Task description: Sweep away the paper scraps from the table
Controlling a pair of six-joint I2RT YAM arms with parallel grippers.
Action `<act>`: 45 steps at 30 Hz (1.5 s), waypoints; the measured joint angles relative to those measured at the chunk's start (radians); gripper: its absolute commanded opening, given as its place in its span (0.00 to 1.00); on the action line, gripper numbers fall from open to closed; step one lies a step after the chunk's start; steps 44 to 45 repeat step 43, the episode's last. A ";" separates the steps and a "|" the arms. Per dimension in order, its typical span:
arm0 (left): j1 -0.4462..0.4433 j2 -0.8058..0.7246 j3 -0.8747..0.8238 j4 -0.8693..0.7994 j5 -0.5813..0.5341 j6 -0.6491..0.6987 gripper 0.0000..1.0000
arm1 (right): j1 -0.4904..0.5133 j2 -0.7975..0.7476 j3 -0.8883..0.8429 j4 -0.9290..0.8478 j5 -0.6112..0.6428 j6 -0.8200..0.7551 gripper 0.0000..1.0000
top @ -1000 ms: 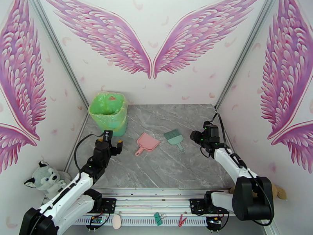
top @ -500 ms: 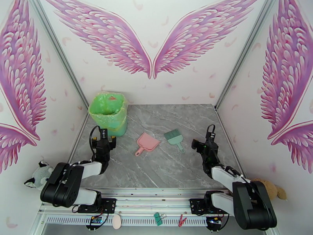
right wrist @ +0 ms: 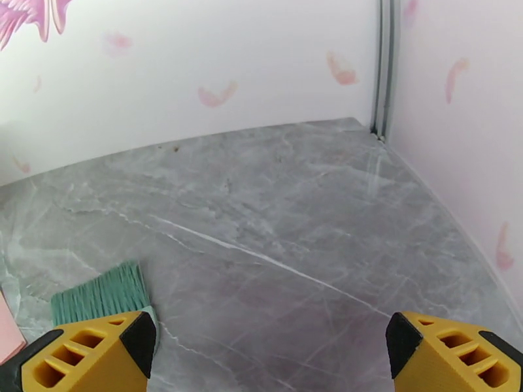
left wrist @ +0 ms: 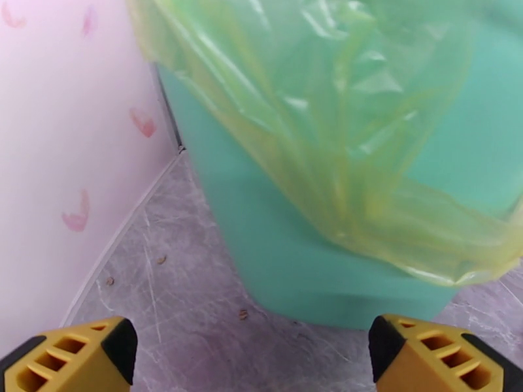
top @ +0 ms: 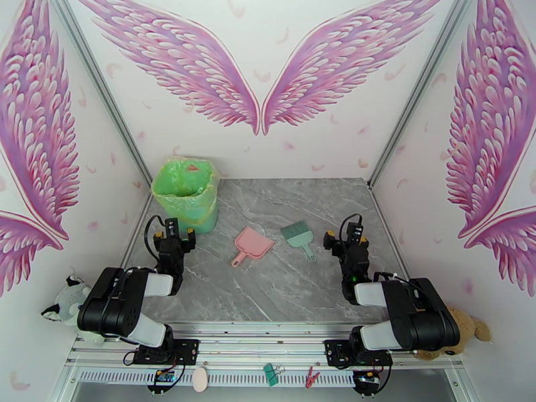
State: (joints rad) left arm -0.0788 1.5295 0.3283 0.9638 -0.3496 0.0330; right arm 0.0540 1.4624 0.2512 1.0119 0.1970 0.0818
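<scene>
The grey marble table (top: 281, 289) carries a pink dustpan (top: 253, 244) and a teal hand brush (top: 299, 236) side by side at its middle. The paper scraps are out of view on the table top; a small orange bit (top: 194, 167) shows inside the lined bin. My left gripper (top: 173, 233) stands open and empty just in front of the bin, whose wall faces it in the left wrist view (left wrist: 253, 351). My right gripper (top: 345, 238) is open and empty to the right of the brush, with the brush's bristles (right wrist: 101, 296) by its left finger (right wrist: 98, 357).
A green bin (top: 186, 192) with a yellow-green liner (left wrist: 366, 125) stands in the back left corner. Walls close in the table at the back and on both sides. Both arms lie folded low near the front edge. Tiny brown specks (left wrist: 161, 259) dot the marble by the bin.
Both arms have kept their grippers in about the same spots, low over the table. The dustpan and brush have not moved.
</scene>
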 measured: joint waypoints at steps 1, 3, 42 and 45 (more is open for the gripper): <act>0.000 0.000 0.000 0.000 0.006 0.000 0.99 | 0.003 0.025 0.014 0.006 0.000 -0.007 0.99; 0.000 0.000 0.000 0.000 0.017 0.000 0.99 | 0.023 0.078 0.062 -0.026 0.001 -0.028 0.99; 0.031 0.000 0.017 -0.046 0.093 -0.018 0.99 | 0.065 0.089 0.109 -0.084 0.021 -0.076 0.99; 0.032 0.000 0.018 -0.046 0.095 -0.018 0.99 | 0.065 0.089 0.109 -0.084 0.021 -0.076 0.99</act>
